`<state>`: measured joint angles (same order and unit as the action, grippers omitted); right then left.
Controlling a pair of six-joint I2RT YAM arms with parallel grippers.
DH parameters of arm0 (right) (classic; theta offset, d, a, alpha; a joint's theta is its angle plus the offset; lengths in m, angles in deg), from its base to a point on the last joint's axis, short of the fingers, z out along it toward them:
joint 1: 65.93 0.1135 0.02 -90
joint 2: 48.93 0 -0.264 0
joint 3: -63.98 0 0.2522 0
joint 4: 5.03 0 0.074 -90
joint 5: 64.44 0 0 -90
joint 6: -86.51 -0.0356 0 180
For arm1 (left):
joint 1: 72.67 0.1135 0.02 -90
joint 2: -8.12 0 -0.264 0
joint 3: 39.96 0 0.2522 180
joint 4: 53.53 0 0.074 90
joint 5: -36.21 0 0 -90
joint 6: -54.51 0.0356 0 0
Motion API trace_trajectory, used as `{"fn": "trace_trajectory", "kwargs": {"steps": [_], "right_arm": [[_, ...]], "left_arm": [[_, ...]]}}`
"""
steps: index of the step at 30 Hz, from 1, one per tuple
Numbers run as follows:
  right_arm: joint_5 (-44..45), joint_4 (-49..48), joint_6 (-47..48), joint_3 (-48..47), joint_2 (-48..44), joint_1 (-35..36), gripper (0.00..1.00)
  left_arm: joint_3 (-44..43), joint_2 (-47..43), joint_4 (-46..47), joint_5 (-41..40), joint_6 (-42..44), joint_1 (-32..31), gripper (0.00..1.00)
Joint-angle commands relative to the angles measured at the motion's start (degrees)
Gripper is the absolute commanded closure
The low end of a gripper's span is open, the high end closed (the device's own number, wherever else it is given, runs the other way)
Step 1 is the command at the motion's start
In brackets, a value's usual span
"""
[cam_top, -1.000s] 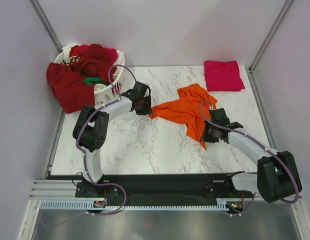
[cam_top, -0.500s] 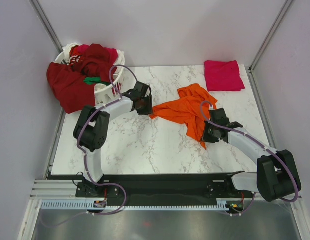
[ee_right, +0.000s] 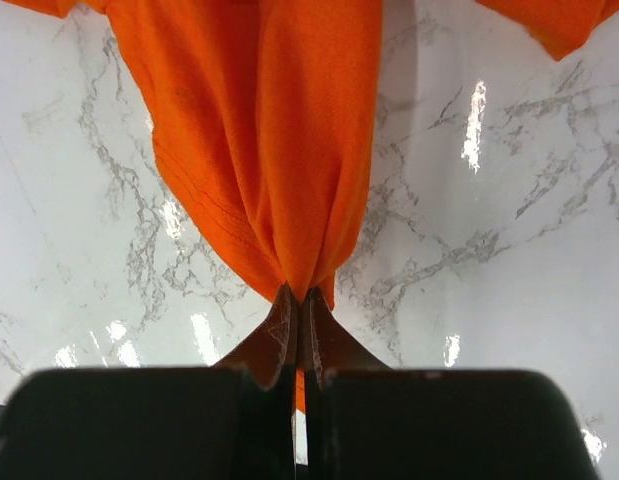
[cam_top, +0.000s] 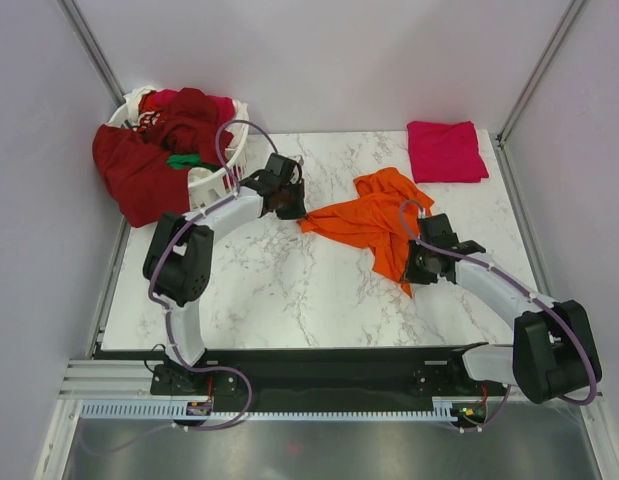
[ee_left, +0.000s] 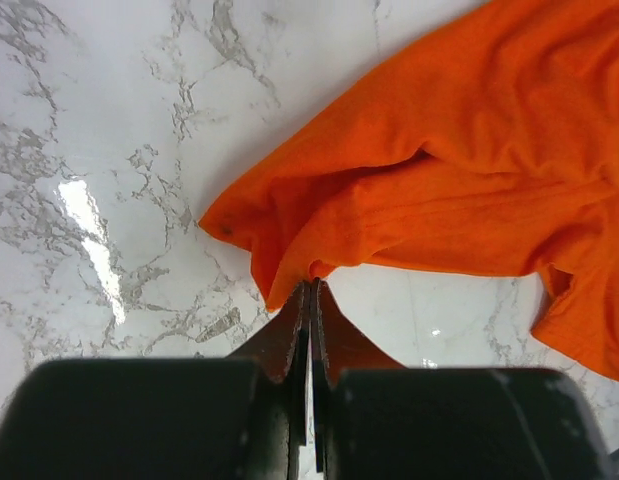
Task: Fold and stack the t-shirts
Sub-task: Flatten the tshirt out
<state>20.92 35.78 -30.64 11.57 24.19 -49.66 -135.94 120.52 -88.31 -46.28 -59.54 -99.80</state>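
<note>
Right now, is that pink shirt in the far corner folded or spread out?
Folded: the pink shirt lies as a compact flat rectangle, no sleeves showing.

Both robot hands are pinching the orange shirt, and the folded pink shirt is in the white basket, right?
Not quite. The folded pink shirt lies at the far right corner of the table, not in the white basket; the top external view shows it. The left gripper and right gripper do pinch the orange shirt.

The orange t-shirt runs off both wrist views' edges. Left of it, dark red t-shirts hide most of the basket; a green t-shirt barely shows.
</note>
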Motion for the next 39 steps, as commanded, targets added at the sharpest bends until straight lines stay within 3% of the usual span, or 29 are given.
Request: {"fn": "trace_trajectory", "kwargs": {"steps": [1, 6, 11, 13, 16, 17, 20, 27, 33, 39], "right_arm": [[1.0, 3.4, 0.4, -7.3, -2.6, 0.0, 1.00], [1.0, 14.8, 2.1, -29.3, -4.9, -2.4, 1.00], [3.1, 25.4, 2.0, -56.1, -3.7, -6.8, 1.00], [2.9, 26.6, 0.7, -61.6, -4.4, -8.6, 1.00], [9.0, 31.5, 1.0, -76.1, -2.0, -10.6, 1.00], [11.0, 33.2, 1.2, -84.7, -1.0, -10.7, 1.00], [17.1, 37.2, 1.7, -96.3, 2.4, -10.8, 1.00], [24.8, 36.8, 4.2, -98.5, -0.5, -10.7, 1.00], [17.4, 23.3, 10.1, -85.5, -14.5, -10.2, 1.00], [15.5, 18.5, 13.4, -81.6, -23.6, -6.6, 1.00]], "left_arm": [[-2.3, -10.1, 0.1, 0.1, 1.2, -0.2, 0.98], [-11.5, -23.0, -6.7, -3.5, 1.7, -0.2, 0.98], [-26.4, -31.6, -15.5, -9.0, 3.0, 0.0, 0.98], [-34.0, -33.7, -19.0, -11.9, 3.4, 0.0, 0.98], [-42.1, -36.2, -24.5, -14.6, 3.8, 0.0, 0.98], [-43.3, -37.0, -25.6, -15.4, 3.8, 0.1, 0.98], [-45.0, -41.4, -26.5, -18.5, 3.1, 0.0, 0.98], [-45.4, -47.9, -27.6, -20.4, 2.8, 0.0, 0.98], [-42.6, -51.8, -27.9, -14.7, 1.5, 0.0, 0.98], [-39.0, -58.0, -27.8, -14.4, 0.2, 0.1, 0.98]]}}
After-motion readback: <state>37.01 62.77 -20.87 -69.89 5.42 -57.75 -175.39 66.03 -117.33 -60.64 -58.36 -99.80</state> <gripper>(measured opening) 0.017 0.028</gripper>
